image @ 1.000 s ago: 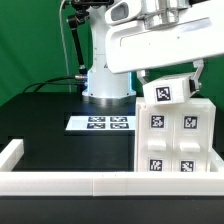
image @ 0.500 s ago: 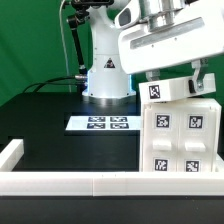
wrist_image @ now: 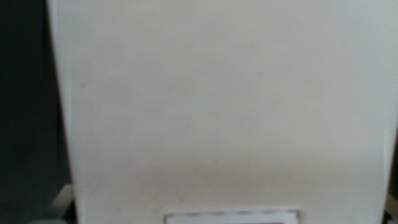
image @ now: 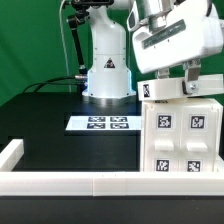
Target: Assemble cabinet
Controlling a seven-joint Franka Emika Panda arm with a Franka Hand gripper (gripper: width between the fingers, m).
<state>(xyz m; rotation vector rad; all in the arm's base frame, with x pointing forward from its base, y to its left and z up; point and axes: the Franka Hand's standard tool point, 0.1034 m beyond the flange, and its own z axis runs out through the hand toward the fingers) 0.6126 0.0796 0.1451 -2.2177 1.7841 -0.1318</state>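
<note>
We see the gripper (image: 167, 85) over the cabinet (image: 176, 145), with its fingers (image: 190, 75) spread apart and clamped on the two sides of the top block (image: 163, 91). The top block lies between the fingers with its long axis running across the line from finger to finger, close to level. One of its tags faces the exterior camera.

The cabinet stands directly below the fingers, upright, with its long axis vertical, and the top block rests on its upper edge. Its tagged face also points toward the exterior camera.

The labels are black-and-white square tags, four on the cabinet face in two rows of two. We can read no lettering on them.

The marker board (image: 102, 123) lies flat on the table (image: 50, 125), below the fingers and toward the exterior view's left.

In the wrist view a plain white surface (wrist_image: 214, 100) fills the frame; we cannot tell which part it is.
</note>
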